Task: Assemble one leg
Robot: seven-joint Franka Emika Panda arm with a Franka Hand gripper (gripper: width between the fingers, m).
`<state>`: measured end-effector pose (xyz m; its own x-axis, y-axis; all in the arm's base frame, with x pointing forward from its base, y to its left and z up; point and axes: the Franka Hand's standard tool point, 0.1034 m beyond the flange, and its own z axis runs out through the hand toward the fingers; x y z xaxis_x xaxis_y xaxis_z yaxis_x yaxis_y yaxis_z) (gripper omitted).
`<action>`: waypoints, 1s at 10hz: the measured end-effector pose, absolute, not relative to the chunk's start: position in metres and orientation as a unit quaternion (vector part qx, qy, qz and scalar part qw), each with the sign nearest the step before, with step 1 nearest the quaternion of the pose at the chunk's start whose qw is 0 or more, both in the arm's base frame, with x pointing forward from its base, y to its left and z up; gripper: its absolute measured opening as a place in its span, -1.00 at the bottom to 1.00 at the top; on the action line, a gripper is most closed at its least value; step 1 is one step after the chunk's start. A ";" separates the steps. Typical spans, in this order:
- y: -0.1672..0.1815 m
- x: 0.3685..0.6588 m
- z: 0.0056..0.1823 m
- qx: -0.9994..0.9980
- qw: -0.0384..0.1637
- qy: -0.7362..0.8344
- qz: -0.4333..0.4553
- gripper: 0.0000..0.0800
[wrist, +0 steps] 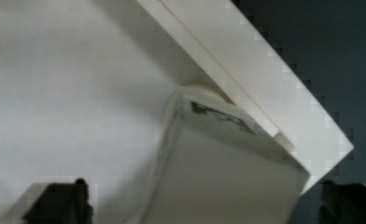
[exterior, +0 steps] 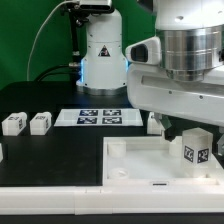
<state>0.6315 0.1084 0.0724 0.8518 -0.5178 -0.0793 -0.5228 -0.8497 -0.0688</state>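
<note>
One leg stands upright inside the big white tray nearest the camera, close to the tray's near right corner, its tagged face turned toward the near side and a little toward the exterior view's left; its long axis runs up and down. From the wrist view the same leg lies pressed along the tray's raised wall, touching it; so I judge the step in hand to be seating this leg into the corner socket. The gripper hangs straight above the leg; in the wrist view two dark fingertips show, one on each side of the leg and not on it, so the jaws are spread. The next move, I reckon, calls for a square grip on the leg and a careful turn or push home without tipping it. Further back, on the black table, two spare legs sit at the left; another block peeps out beside the arm; beyond them lies the marker board.
</note>
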 end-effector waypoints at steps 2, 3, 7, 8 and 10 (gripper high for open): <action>0.110 0.636 0.073 -0.989 0.042 0.141 0.030 0.62; 0.112 0.636 0.073 -0.994 0.043 0.096 0.029 0.62; 0.112 0.636 0.073 -0.994 0.029 -0.106 0.021 0.62; 0.106 0.636 0.074 -0.991 0.028 -0.131 0.005 0.62; 0.105 0.634 0.073 -0.992 0.028 -0.127 0.006 0.31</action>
